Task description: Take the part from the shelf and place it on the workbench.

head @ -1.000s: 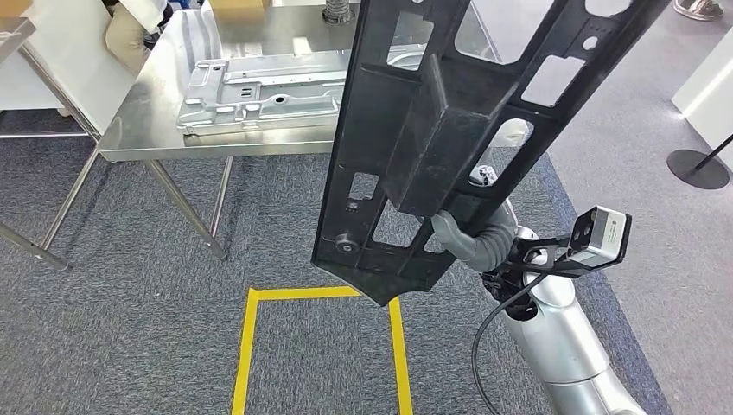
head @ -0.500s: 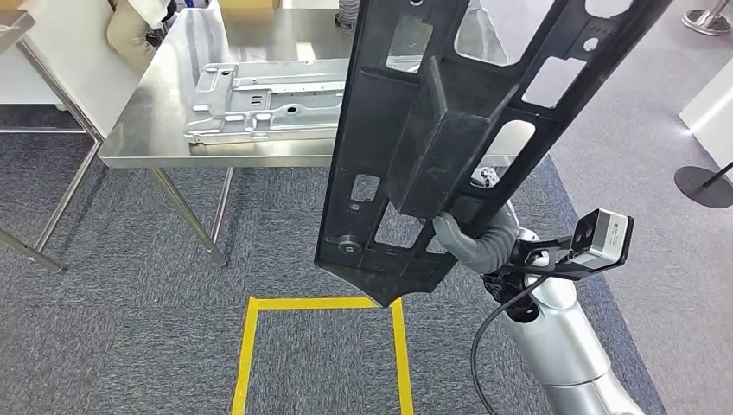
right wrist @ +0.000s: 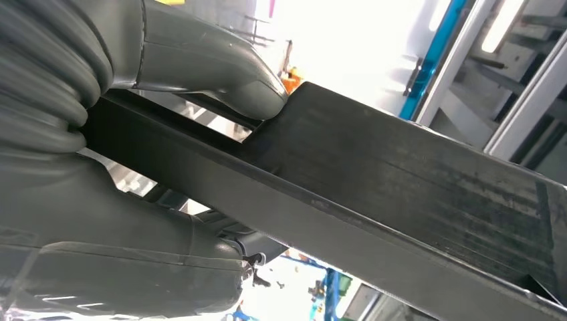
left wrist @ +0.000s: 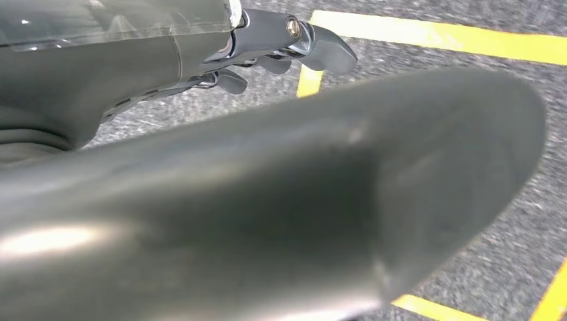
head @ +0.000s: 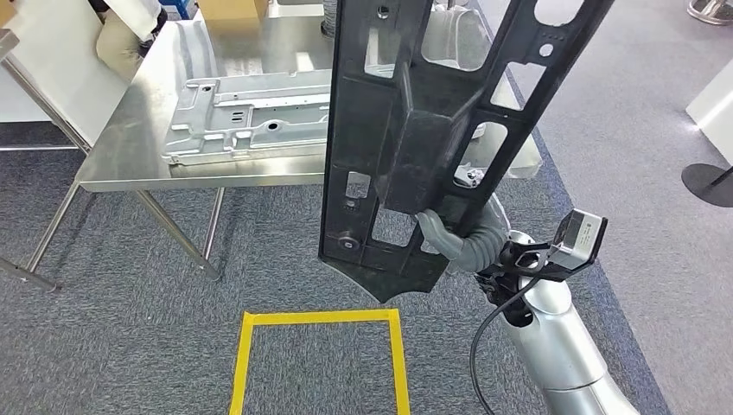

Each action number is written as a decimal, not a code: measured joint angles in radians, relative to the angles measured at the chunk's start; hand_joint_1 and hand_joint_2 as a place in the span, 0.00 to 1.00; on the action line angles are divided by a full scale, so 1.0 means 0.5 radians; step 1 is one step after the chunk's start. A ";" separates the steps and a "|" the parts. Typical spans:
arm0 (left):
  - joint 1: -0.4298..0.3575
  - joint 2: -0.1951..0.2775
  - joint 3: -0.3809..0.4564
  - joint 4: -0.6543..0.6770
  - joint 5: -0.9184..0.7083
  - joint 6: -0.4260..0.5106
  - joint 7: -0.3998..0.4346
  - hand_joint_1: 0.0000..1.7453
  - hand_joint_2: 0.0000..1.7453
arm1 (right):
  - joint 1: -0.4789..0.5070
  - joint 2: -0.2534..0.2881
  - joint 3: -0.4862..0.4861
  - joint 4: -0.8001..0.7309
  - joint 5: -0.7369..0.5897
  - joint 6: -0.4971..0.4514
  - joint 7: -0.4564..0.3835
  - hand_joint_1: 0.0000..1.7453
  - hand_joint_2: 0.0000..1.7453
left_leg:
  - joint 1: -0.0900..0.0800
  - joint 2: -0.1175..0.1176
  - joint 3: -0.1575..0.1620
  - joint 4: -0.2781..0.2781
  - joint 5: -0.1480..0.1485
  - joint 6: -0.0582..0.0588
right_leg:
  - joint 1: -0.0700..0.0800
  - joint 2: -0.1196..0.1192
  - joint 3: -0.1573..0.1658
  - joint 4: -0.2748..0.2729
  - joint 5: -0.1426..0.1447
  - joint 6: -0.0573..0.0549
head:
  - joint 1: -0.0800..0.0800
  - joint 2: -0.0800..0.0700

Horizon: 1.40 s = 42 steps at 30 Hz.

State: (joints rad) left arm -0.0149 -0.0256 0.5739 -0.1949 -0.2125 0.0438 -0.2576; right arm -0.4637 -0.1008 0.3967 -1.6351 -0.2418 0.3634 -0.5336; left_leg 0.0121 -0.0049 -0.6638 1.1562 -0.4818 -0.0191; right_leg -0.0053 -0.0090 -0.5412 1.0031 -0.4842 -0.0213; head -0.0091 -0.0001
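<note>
Cut off at the top of the head view: the upper end of the black part (head: 415,147), so full length unknown. Hides the right side of the steel counter (head: 130,147) and most of a pale object behind it, too covered to identify. Hard to make out in the left wrist view: a blurred grey mass close to the lens; left hand (left wrist: 294,47) hanging over grey carpet and yellow tape (head: 318,318), dark fingers (left wrist: 327,53) loosely curled, holding nothing. Part itself: long flat black frame, matte, pierced by rectangular and rounded cut-outs, a raised box-like rib down the middle, a pointed lower tip. Held upright in the air, in front of the counter's near edge, not touching it. Right hand (head: 462,238) wrapped around the lower rib, thumb (right wrist: 220,80) pressed on one face. Grey stamped metal panel (head: 251,117) lying flat along the counter's near edge. No readable writing anywhere.
</note>
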 joint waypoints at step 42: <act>-0.015 -0.023 0.095 -0.002 -0.018 0.013 0.014 0.00 0.00 | 0.087 -0.014 -0.001 -0.404 0.105 -0.016 0.065 1.00 1.00 | -0.009 -0.018 0.203 -0.343 0.068 0.099 | -0.011 0.019 -0.278 0.537 -0.247 0.091 | -0.007 0.000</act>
State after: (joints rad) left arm -0.0227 -0.0373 0.6215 -0.1957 -0.2214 0.0501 -0.2504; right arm -0.4200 -0.1077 0.3964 -1.8373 -0.1895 0.3552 -0.5011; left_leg 0.0076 -0.0137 -0.5622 0.9846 -0.4476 0.0305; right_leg -0.0108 0.0004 -0.6804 1.2718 -0.6078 0.0242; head -0.0128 -0.0001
